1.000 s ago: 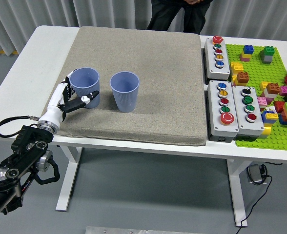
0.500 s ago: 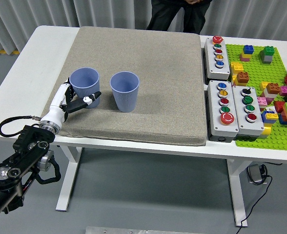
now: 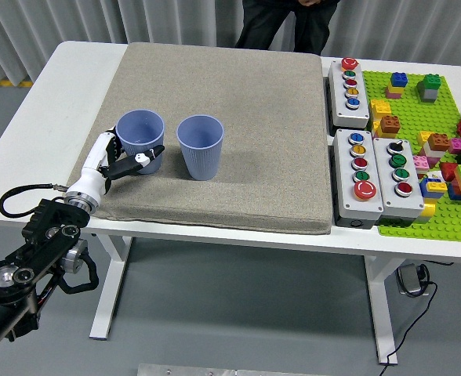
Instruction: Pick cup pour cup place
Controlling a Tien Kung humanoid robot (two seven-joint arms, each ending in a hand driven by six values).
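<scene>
The left arm comes in from the lower left corner, and its left hand (image 3: 119, 162) reaches onto the left edge of the grey mat (image 3: 238, 86). The fingers are curled around the lower wall of the left cup (image 3: 140, 139), thumb across its near side, grasping it. This blue cup sits on the left part of the mat, just left of the right cup (image 3: 200, 146). Its long axis is upright, the open mouth facing up, so the inside bottom shows. Compared with half a second ago, the left cup's rim has shifted slightly right and the mouth shows more of its interior; a second ago it stood upright too and the hand was opened wider round it. The right cup stands upright on the mat, mouth up, unchanged, apart from the left cup by a narrow gap. Right of the mat lie three grey button boxes (image 3: 359, 173), and beyond them a green baseplate (image 3: 419, 102) with coloured bricks. At the mat's far edge a person (image 3: 287, 23) in dark clothing stands.
</scene>
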